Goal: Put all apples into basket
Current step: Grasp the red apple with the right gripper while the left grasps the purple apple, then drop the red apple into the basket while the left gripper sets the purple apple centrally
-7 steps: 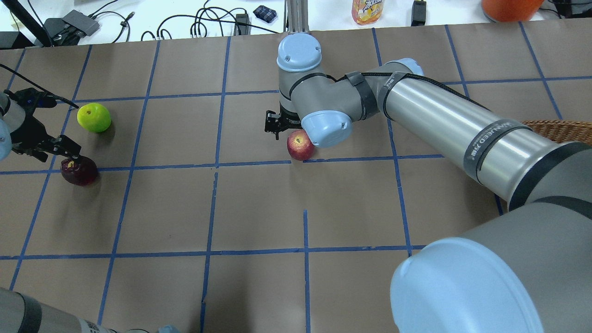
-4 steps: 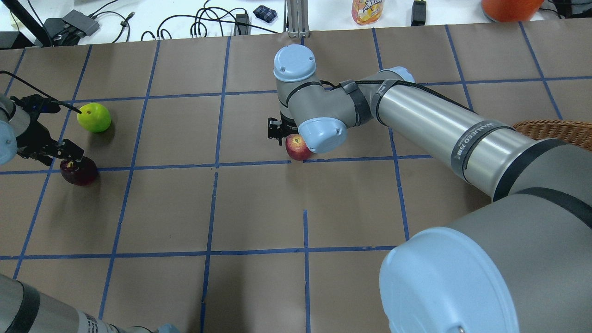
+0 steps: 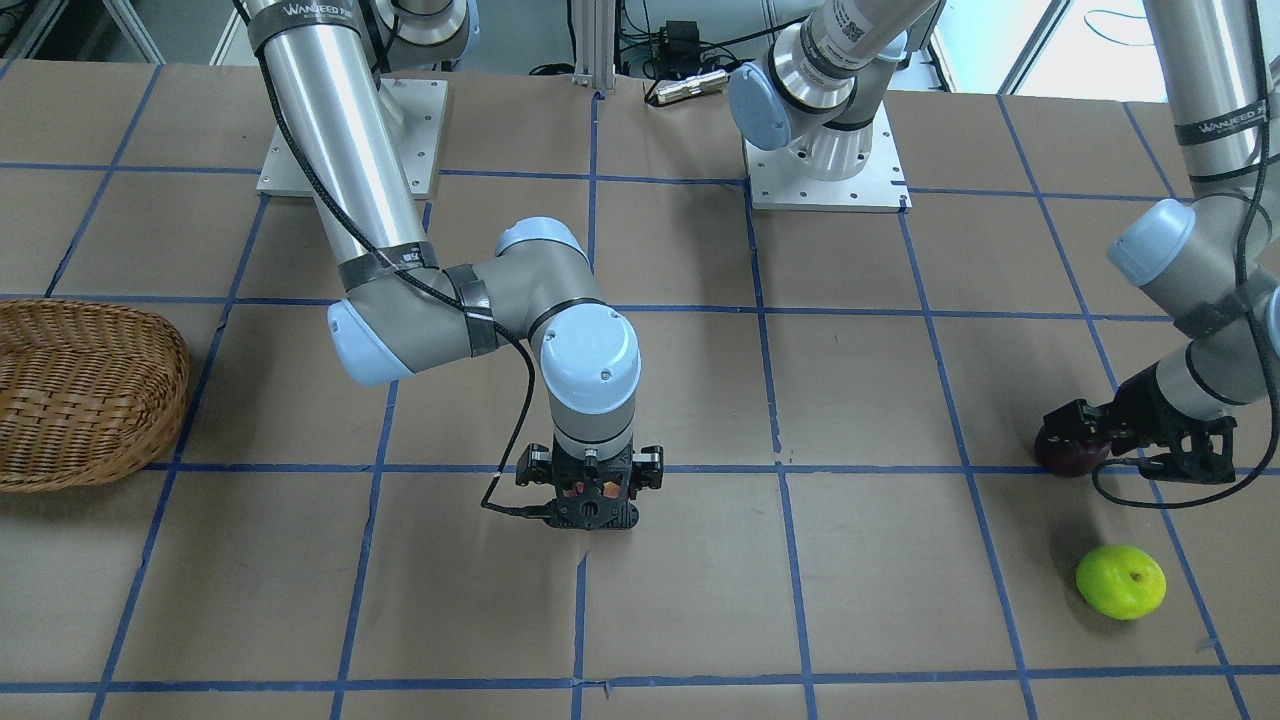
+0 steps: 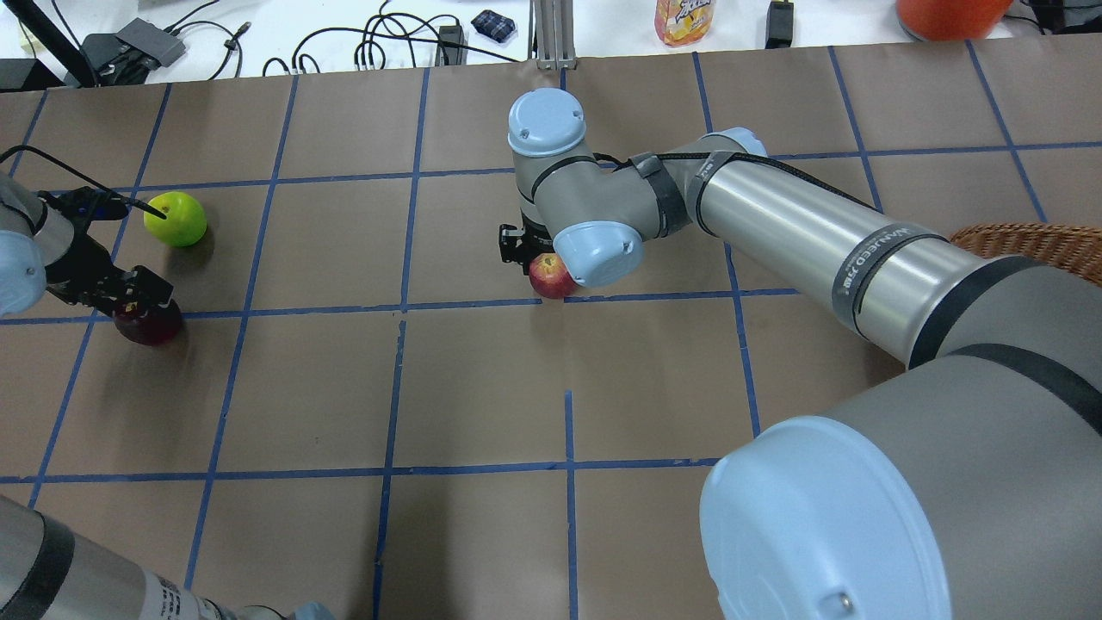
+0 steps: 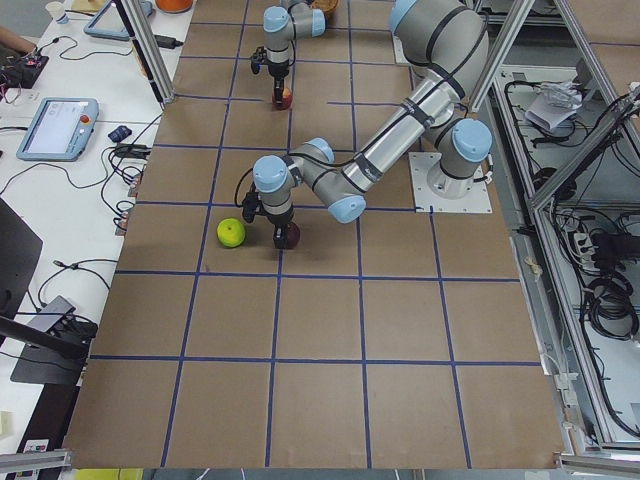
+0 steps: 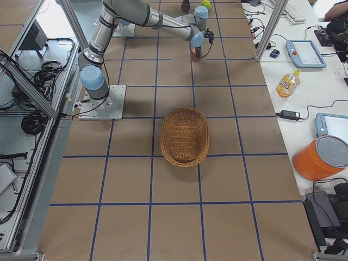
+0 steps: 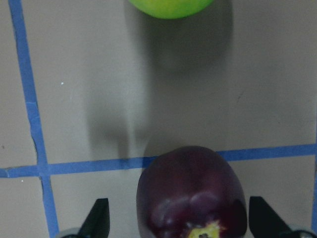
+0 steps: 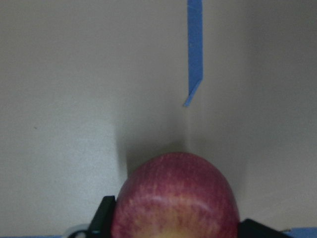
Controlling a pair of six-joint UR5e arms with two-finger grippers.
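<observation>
The red apple (image 4: 549, 277) rests on the table at mid-table. My right gripper (image 3: 590, 495) points straight down over it, and in the right wrist view its fingers (image 8: 105, 218) press both sides of the red apple (image 8: 176, 198). The dark purple apple (image 4: 151, 323) sits at the far left. My left gripper (image 7: 181, 223) is open around this purple apple (image 7: 190, 193), with gaps at each finger. The lime green apple (image 4: 176, 219) lies loose just beyond it. The wicker basket (image 3: 80, 400) stands empty at the robot's right side.
Brown paper with a blue tape grid covers the table. The right arm's long forearm (image 4: 826, 241) stretches from the basket side to mid-table. Cables, a bottle (image 4: 684, 19) and an orange container (image 4: 947, 17) lie beyond the far edge.
My right gripper has come down over the red apple and now straddles it. My left gripper has dropped onto the purple apple. None of the apples has moved.
</observation>
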